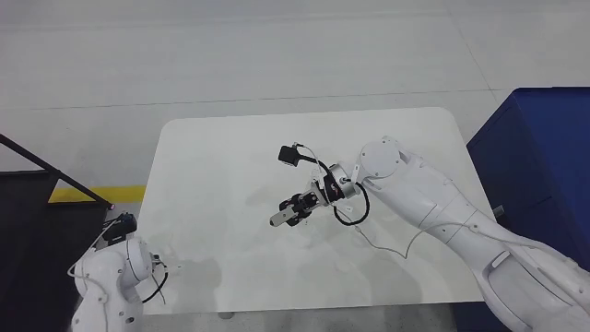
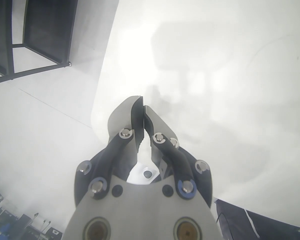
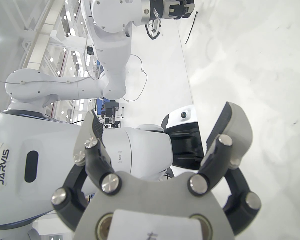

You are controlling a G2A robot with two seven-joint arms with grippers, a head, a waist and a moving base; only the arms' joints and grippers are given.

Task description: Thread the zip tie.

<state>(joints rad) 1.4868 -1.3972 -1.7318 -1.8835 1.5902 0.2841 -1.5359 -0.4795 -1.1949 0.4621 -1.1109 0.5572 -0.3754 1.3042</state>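
Two grippers, one tie. Right gripper [image 3: 160,113]: fingers spread wide, nothing between them, hanging over the middle of the white table [image 1: 230,148]; arm stretched in from the table's right side, wrist angled low. White label [image 3: 153,227] on its mount, print cut off, unreadable. Left gripper [image 2: 142,102]: fingertips pressed together on nothing, poised above the table's near left corner; arm bent at the elbow. Zip tie [image 3: 191,27]: black, straight, flat on the table by that corner's edge, just beside the left gripper but apart from it, well away from the right one. Around: black rack [image 2: 47,16] on the floor off the left side; blue cabinet [image 1: 544,157] off the right; yellow floor line [image 1: 92,194].
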